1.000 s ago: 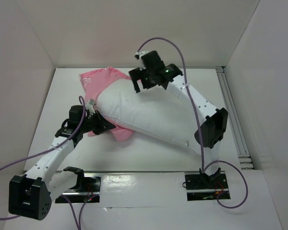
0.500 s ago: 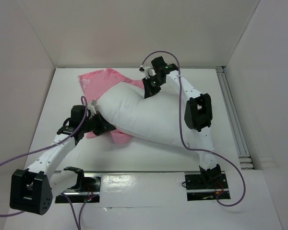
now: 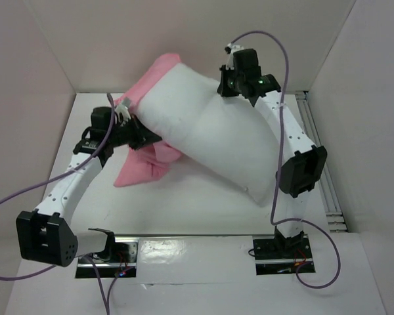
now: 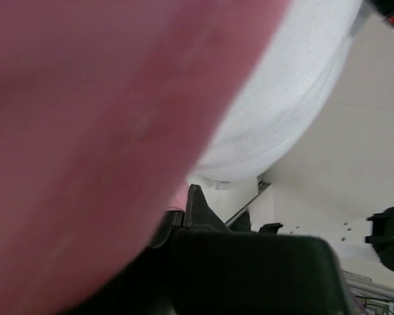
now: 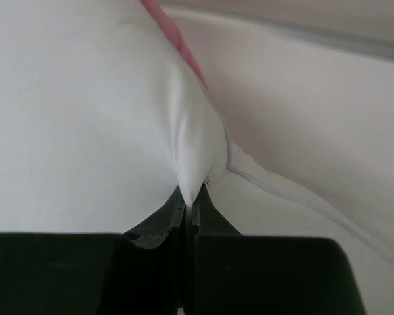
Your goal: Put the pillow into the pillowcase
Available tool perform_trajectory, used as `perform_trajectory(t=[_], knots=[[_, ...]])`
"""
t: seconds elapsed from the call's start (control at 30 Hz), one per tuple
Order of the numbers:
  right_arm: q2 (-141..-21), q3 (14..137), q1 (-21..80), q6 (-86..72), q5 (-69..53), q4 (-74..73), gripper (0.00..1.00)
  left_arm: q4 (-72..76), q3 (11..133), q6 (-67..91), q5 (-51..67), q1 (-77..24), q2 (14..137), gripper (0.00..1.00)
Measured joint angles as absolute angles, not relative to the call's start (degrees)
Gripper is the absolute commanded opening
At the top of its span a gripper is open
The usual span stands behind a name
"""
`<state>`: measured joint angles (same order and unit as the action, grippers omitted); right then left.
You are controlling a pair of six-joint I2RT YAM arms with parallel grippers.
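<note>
The step in hand is judged to be feeding the pillow into the mouth of the pillowcase. It would be done well if the pinch in the right gripper (image 5: 189, 197) were held firm and the pillow pushed along its own length toward the left. The mouth of the case should be held up and taut by the left gripper (image 3: 141, 134), so that the thin cloth is not dragged along. Only a small fold is gripped, so a slow push is advised against slipping.

The right fingers are pressed together on a pucker of white cloth at the far edge of the pillow (image 3: 210, 138). The left fingers are likewise closed, and pink cloth is seen at their tips in the wrist view, so an edge of the pillowcase (image 3: 141, 164) is taken to be pinched there.

The pillow is stretched slantwise between the two arms. Its far left end is covered by the pink case and its near right corner is down on the table (image 3: 184, 210). Most of it is outside the case.
</note>
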<state>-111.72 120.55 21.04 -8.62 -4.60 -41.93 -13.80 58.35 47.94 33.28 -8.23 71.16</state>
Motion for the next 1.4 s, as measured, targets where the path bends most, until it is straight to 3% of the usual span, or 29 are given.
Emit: perform_trajectory(t=[0.2,0.43,0.53,0.63,0.7,0.73,0.83,0.87,0.93,0.97,1.0,1.07,1.13,1.2,1.27,1.4], knots=[[-102.24,112.53,22.72,-11.38,3.99,-31.48,0.0,-11.38,64.66,46.44,35.77,-8.01,69.63,0.0],[-101.08,87.57,23.9,-19.27,7.42,-24.03,0.0,-13.58,42.72,42.39,34.22,-9.04,69.76,0.0],[-101.62,82.52,22.72,-22.04,9.17,-27.09,0.0,-18.5,35.99,40.93,33.91,-9.8,70.39,0.0],[-101.36,82.83,21.91,-23.59,10.33,-27.44,0.0,-20.71,36.73,39.13,32.91,-10.79,69.73,0.0],[-101.36,83.29,22.06,-24.01,10.7,-27.57,0.0,-23.2,39.86,37.43,31.29,-11.6,69.19,0.15],[-101.36,83.48,22.33,-24.01,10.79,-27.7,0.0,-24.32,41.95,36.23,30.17,-12.05,69.1,0.38],[-101.36,84.82,23.38,-23.4,11.03,-28.49,0.0,-29.56,49.74,32.97,25.89,-13.87,68.93,0.8],[-101.36,85.21,23.7,-23.07,11.11,-28.71,0.0,-30.89,51.94,32.29,24.43,-14.37,68.58,0.82],[-101.36,86.41,24.8,-22.31,11.42,-29.43,0.0,-34.61,56.38,31.22,20.45,-15.29,67.13,0.82],[-101.36,86.83,25.28,-21.87,11.55,-29.67,0.0,-36.21,58.17,30.63,18.85,-15.53,66.24,0.77],[-101.36,87.18,25.85,-21.39,11.77,-29.82,0.0,-37.87,60.03,30.17,17.1,-15.64,65.25,0.58],[-101.36,87.48,26.89,-20.69,12.29,-29.95,0.0,-40.1,63.26,30.06,13.58,-15.7,63.37,0.49],[-101.36,87.5,27.62,-20.16,12.82,-30.0,0.0,-40.66,65.25,29.93,9.96,-15.7,61.8,0.66],[-101.36,87.5,28.08,-19.75,13.26,-30.0,0.0,-41.36,66.96,30.24,6.35,-15.7,62.39,0.74],[-101.36,87.53,28.36,-19.49,13.52,-30.0,0.0,-41.69,68.77,30.59,1.87,-15.99,64.86,0.78],[-101.38,87.79,28.73,-19.18,13.85,-30.13,0.0,-41.06,70.52,31.7,-7.84,-17.15,74.3,0.76]])
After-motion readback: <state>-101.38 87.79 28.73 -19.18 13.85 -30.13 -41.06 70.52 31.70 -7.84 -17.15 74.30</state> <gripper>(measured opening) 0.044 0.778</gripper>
